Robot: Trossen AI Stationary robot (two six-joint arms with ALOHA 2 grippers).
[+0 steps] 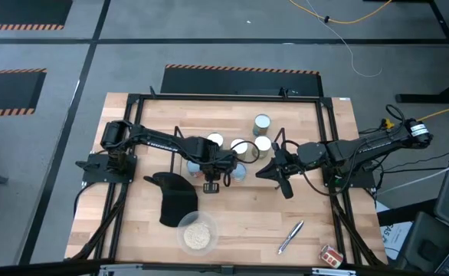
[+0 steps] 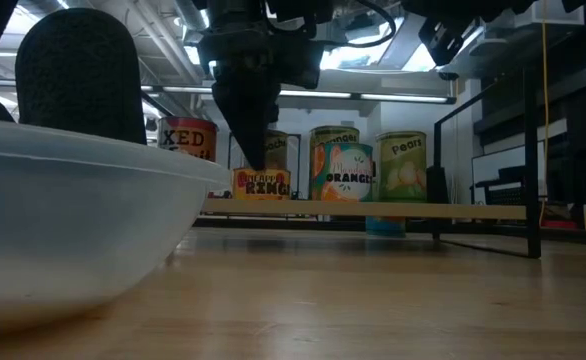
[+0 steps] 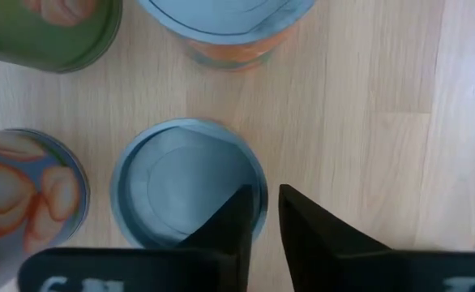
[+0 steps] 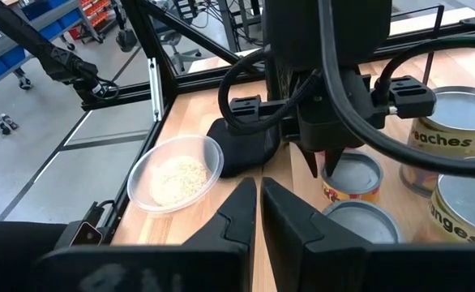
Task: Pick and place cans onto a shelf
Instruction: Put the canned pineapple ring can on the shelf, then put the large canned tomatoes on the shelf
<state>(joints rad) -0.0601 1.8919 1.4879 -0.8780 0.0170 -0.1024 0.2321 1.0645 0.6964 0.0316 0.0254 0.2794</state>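
The left gripper hangs point-down over a blue-topped can, its fingers only a narrow slit apart and gripping nothing; one fingertip overlaps the can's rim in the left wrist view, the other lies over bare wood beside it. Whether it touches the rim cannot be told. In the low view the dark fingers end just above a short orange-labelled can standing on the shelf, so the gripper probably has to part wider to straddle or leave it. Around this can stand its neighbours: an orange-labelled can, a green one and a peach-pictured one, packed close as a row would be. The right gripper waits near the cluster, its fingers nearly together and empty. Farther out sit the clear bowl of grains and the pen.
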